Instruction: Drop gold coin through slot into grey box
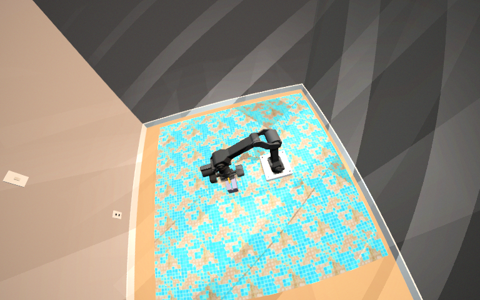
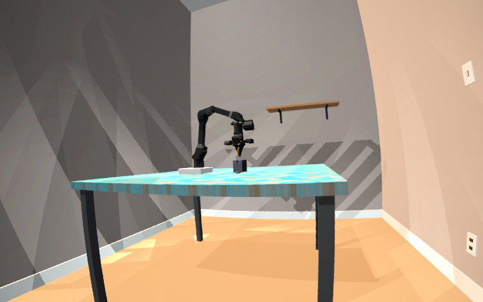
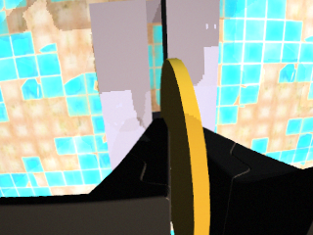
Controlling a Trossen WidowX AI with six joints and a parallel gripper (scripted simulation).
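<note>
Coin, thin gold disc held edge-on, clamped in the jaws above the grey box.

Light is bright and patchy, falling in broad slanting bands across the grey walls and floor. A striped shadow lies on the back wall under the shelf, and the table casts a soft dark patch on the floor. The top and exterior views bend straight edges near their borders. The wrist view is blocky and coarse, with jagged shadow edges on the box.
</note>
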